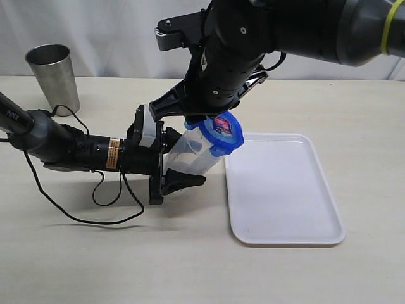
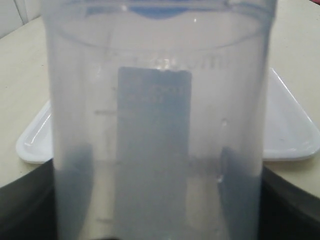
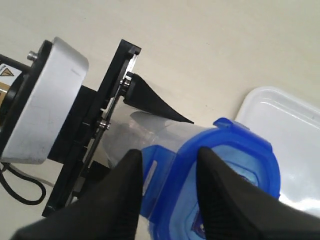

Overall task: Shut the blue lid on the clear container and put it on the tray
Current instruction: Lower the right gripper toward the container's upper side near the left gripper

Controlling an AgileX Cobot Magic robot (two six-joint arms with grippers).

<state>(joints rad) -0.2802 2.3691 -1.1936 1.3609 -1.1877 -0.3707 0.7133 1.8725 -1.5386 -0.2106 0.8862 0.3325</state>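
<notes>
The clear container (image 1: 190, 152) hangs tilted over the table, its mouth leaning toward the tray (image 1: 285, 190). My left gripper (image 1: 186, 158) is shut on its lower body; in the left wrist view the container (image 2: 160, 125) fills the frame, with dark fingers (image 2: 75, 190) showing through its walls. The blue lid (image 1: 224, 132) sits on the container's rim, sticker up. My right gripper (image 1: 212, 120) comes down from above. Its fingers (image 3: 130, 180) pinch the lid (image 3: 240, 165) at the edge, one outside a side flap, the other on the lid's top.
A grey steel cup (image 1: 54, 73) stands at the back left. The white tray lies flat on the right, just beyond the container's mouth, also visible as the tray (image 3: 285, 120) and the tray (image 2: 292, 135). A black cable (image 1: 95, 209) loops on the table under the left arm.
</notes>
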